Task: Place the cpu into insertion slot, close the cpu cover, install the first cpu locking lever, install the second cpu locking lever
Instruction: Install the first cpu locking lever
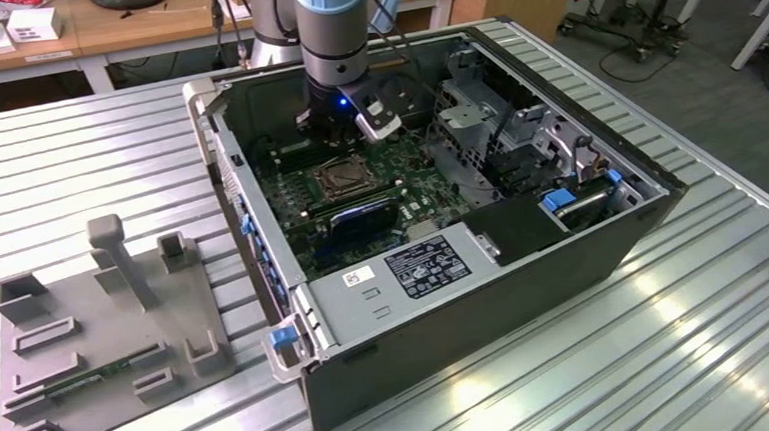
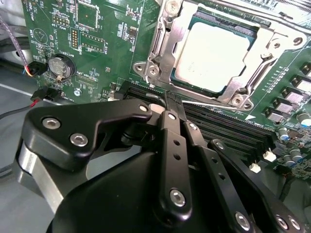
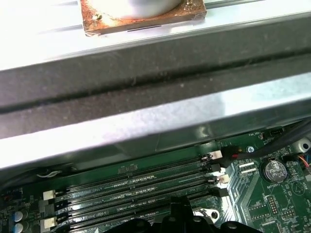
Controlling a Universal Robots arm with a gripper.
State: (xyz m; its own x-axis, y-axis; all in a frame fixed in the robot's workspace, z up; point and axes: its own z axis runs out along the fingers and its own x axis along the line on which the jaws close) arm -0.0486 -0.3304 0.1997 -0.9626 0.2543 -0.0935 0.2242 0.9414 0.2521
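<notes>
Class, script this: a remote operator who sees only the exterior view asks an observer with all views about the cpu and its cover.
Operator: From the exterior view I can't make out the socket. Is the cpu in?
Observer: Yes. In the second wrist view the cpu lies in the insertion slot.
Operator: And the cpu cover?
Observer: The cpu cover lies flat, framing the chip's edges.

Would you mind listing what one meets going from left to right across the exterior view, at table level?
Grey fixture plate with upright holders → open computer case → inside it, the insertion slot on the green motherboard → black shroud → blue-tabbed drive bay.
</notes>
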